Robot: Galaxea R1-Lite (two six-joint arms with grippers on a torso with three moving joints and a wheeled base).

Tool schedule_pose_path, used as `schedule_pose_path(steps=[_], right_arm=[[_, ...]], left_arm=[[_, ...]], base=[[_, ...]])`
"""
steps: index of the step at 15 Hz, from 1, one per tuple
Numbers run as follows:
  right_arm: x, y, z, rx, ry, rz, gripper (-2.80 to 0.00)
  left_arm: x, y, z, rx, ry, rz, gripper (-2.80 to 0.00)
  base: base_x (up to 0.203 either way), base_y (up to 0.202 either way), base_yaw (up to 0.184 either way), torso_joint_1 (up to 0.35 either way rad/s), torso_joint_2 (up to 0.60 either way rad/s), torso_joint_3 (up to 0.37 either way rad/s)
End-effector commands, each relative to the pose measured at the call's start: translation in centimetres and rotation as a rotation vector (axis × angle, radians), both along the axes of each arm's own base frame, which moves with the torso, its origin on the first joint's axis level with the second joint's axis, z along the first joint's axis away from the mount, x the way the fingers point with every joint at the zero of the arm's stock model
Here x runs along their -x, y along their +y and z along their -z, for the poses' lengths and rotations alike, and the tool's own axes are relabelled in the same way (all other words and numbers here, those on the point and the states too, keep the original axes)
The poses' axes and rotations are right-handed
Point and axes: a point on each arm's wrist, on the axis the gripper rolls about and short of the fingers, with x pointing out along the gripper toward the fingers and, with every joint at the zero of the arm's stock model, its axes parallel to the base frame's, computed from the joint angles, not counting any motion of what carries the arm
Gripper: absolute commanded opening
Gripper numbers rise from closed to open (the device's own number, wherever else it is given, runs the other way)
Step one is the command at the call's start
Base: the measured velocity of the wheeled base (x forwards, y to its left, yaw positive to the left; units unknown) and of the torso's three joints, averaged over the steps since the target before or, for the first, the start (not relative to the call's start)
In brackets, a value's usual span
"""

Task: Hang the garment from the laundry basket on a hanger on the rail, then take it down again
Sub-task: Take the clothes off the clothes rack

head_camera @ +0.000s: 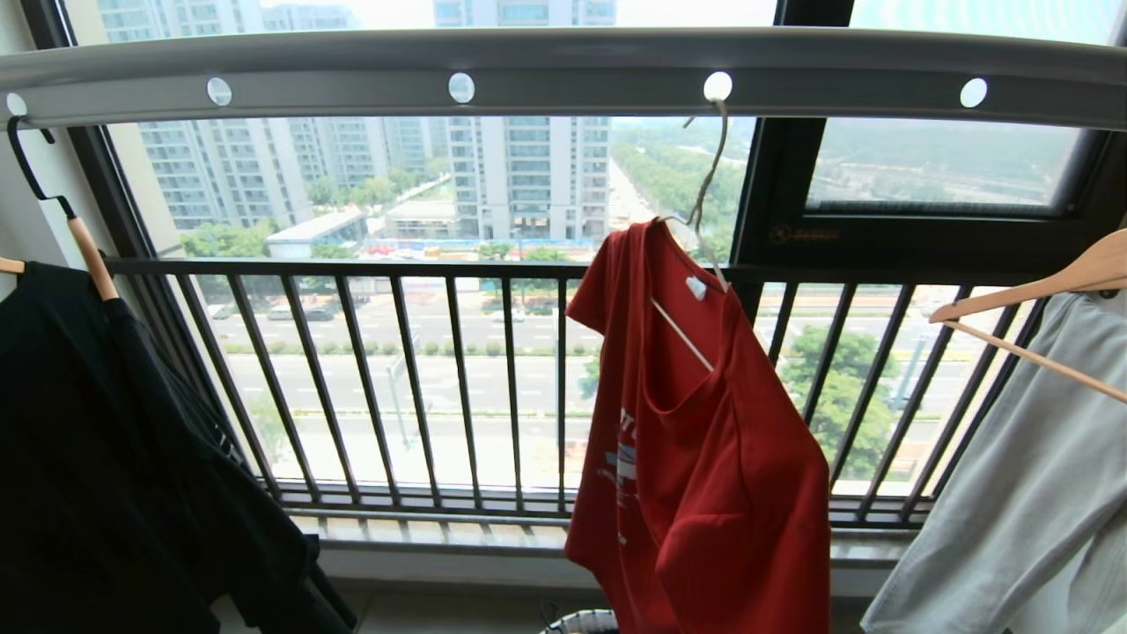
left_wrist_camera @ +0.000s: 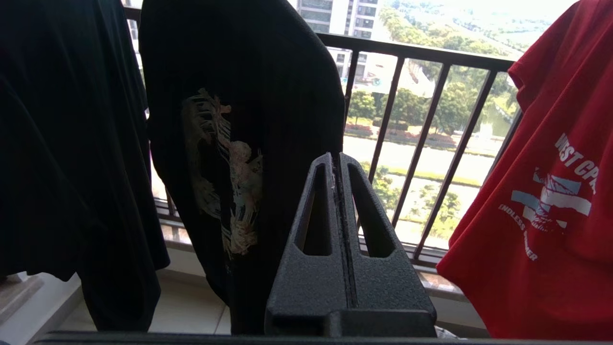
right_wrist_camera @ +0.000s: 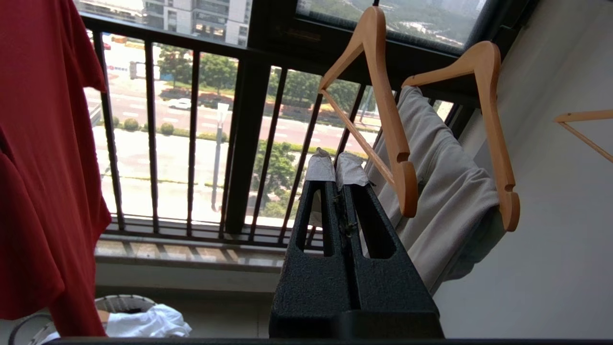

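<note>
Head view: I see neither hand here. The red T-shirt (head_camera: 704,458) hangs on the white wire hanger (head_camera: 704,198), whose hook sits in a round hole of the grey rail (head_camera: 563,66). The shirt droops lopsidedly, bunched toward one shoulder. To its left hangs a black shirt (head_camera: 123,458) on a wooden hanger (head_camera: 88,255); to its right a pale grey garment (head_camera: 1030,475) on another wooden hanger (head_camera: 1048,291). Below the red shirt's hem, at the frame's bottom edge, a sliver of the laundry basket (head_camera: 581,622) shows; I cannot tell its contents from here.

Left wrist view: my left hand (left_wrist_camera: 339,160) has its fingers pressed together and holds nothing. It points at the window railing (left_wrist_camera: 421,52). The red T-shirt (left_wrist_camera: 541,201) hangs off to one side, apart from the fingers; the black shirt (left_wrist_camera: 230,143), with a pale print, hangs on the other side, nearer.

Right wrist view: my right hand (right_wrist_camera: 335,170), tips wrapped in pale tape, is pressed shut and empty. The red T-shirt (right_wrist_camera: 43,167) hangs well apart from it. Two wooden hangers (right_wrist_camera: 392,124) and the grey garment (right_wrist_camera: 440,191) hang just beyond the fingertips. Low down, partly behind the red hem, the laundry basket (right_wrist_camera: 122,303) holds a crumpled white garment (right_wrist_camera: 148,322).
</note>
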Motion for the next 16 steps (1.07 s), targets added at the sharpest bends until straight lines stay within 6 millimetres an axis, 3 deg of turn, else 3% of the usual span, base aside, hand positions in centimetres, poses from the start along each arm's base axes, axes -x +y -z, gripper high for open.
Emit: schedule_pose_path(steps=[1, 5, 8, 12, 16], right_arm=[[-0.4, 0.4, 0.8, -0.005, 0.032, 0.034, -2.8], [-2.2, 0.7, 3.4, -0.072, 0.138, 0.009, -2.8], [-2.0, 1.4, 5.1, -0.078, 0.157, 0.035, -2.8], [-1.7, 1.6, 11.3, -0.049, 0.166, -0.043, -2.8], [-5.3, 1.7, 16.5, -0.083, 0.09, -0.109, -2.8]], left_arm=[[-0.1, 0.0, 2.7, -0.044, 0.02, -0.009, -2.8], [-1.4, -0.1, 6.3, -0.12, 0.145, 0.032, -2.8], [-1.4, -0.1, 6.3, -0.118, 0.137, 0.041, -2.8], [-1.4, -0.1, 6.3, -0.115, 0.137, 0.041, -2.8], [-1.4, -0.1, 6.3, -0.067, 0.132, 0.04, -2.8]], base=[[0.0, 0.0, 0.0, 0.0, 0.0, 0.0], [0.0, 0.0, 0.0, 0.0, 0.0, 0.0], [0.0, 0.0, 0.0, 0.0, 0.0, 0.0], [0.0, 0.0, 0.0, 0.0, 0.0, 0.0], [0.0, 0.0, 0.0, 0.0, 0.0, 0.0]])
